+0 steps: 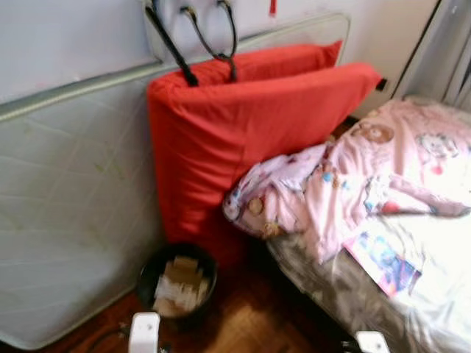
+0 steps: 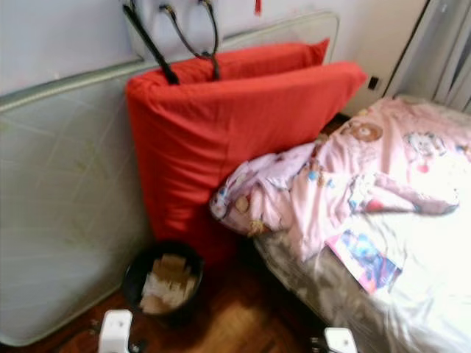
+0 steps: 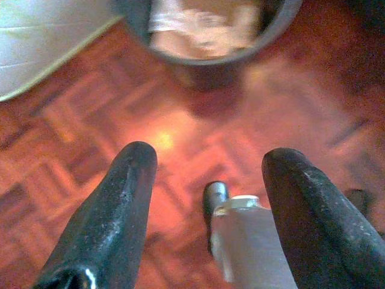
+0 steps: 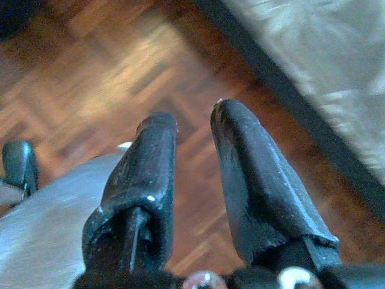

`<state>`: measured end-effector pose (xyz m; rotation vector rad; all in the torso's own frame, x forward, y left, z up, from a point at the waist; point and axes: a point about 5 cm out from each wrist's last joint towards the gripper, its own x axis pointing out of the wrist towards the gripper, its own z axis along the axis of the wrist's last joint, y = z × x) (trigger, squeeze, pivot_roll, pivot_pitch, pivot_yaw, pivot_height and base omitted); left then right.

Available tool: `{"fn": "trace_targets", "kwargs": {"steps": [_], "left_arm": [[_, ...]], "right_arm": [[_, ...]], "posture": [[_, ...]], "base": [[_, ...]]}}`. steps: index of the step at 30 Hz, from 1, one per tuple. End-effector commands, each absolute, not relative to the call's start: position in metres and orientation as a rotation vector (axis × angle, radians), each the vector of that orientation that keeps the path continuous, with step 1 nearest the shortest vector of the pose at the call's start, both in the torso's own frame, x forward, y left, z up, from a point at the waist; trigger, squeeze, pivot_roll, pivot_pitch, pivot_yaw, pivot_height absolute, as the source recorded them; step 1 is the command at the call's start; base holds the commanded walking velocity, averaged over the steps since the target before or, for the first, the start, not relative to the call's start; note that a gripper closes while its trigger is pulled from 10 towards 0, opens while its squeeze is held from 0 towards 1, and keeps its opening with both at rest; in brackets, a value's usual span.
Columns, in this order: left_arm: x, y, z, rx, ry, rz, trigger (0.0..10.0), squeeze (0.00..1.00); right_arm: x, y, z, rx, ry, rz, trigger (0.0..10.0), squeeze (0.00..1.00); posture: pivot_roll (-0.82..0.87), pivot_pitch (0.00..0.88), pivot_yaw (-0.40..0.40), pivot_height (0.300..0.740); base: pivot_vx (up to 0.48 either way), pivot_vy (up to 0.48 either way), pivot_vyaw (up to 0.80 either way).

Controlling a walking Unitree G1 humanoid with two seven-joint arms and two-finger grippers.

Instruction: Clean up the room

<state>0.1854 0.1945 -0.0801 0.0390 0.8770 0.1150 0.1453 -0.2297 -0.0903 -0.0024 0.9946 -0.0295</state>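
A black waste bin full of paper scraps is standing on the parquet floor, near the foot of a red mattress that is leaning against the far wall. On the right, a pink blanket is lying crumpled on the bed. The left gripper is hanging released above the floor near the bin. The right gripper is hanging beside the bed with fingers a little apart, grasping nothing.

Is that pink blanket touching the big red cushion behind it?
Touching. In the left eye view, the bunched end of the pink blanket presses straight against the face of the red cushion, with no gap showing between them.
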Motion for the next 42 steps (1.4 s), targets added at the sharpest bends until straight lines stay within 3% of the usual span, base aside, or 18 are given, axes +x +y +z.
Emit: {"fn": "trace_targets", "kwargs": {"steps": [1, 42], "left_arm": [[0.2463, 0.2447, -0.0357, -0.034, 0.828, 0.187, 10.0, 0.0], [0.2452, 0.2452, -0.0363, -0.024, 0.83, 0.187, 10.0, 0.0]], "right_arm": [[0.166, -0.2059, -0.0887, 0.242, 0.957, -0.178, 10.0, 0.0], [0.1649, -0.2054, -0.0893, 0.22, 0.967, -0.157, 10.0, 0.0]], "posture": [[0.03, 0.0, -0.071, 0.74], [0.03, 0.0, -0.068, 0.74]], "base": [[0.0, 0.0, 0.0], [0.0, 0.0, 0.0]]}}
